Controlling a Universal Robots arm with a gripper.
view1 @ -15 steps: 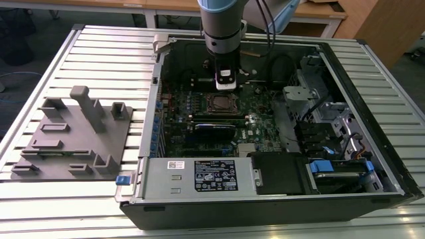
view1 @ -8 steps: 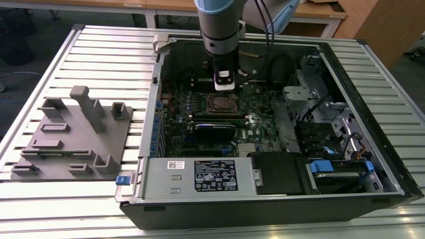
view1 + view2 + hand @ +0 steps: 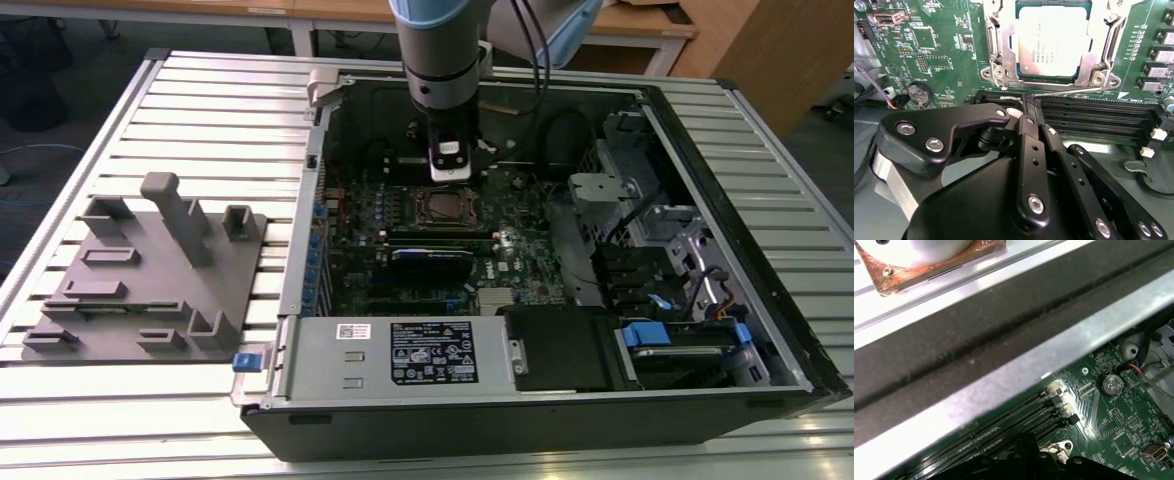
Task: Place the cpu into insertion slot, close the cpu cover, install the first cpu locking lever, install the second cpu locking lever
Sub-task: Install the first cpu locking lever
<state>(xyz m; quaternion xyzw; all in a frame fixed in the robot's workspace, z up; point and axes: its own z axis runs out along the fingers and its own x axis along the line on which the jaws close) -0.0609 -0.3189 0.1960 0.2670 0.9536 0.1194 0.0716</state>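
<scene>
Cpu point(image 3: 1054, 42) lies in the insertion slot point(image 3: 1099, 77), cpu cover point(image 3: 1001, 40) flat around its edges. Gripper point(image 3: 1029, 102), claw pressed together, hangs over the black memory slots point(image 3: 1094, 117), squeezed between the slot's edge and the computer case wall point(image 3: 1054, 357).

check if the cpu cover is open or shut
Shut: in the second wrist view the cpu cover lies flat, its silver frame around the cpu showing through the cut-out.

— What carries everything here?
— A slatted metal worktop point(image 3: 200, 110).
— And directly on it?
— An open black computer case point(image 3: 534, 420), lying on its side. Just beside it, toward the exterior view's left, is a grey fixture plate point(image 3: 134, 300) with upright pegs.
</scene>
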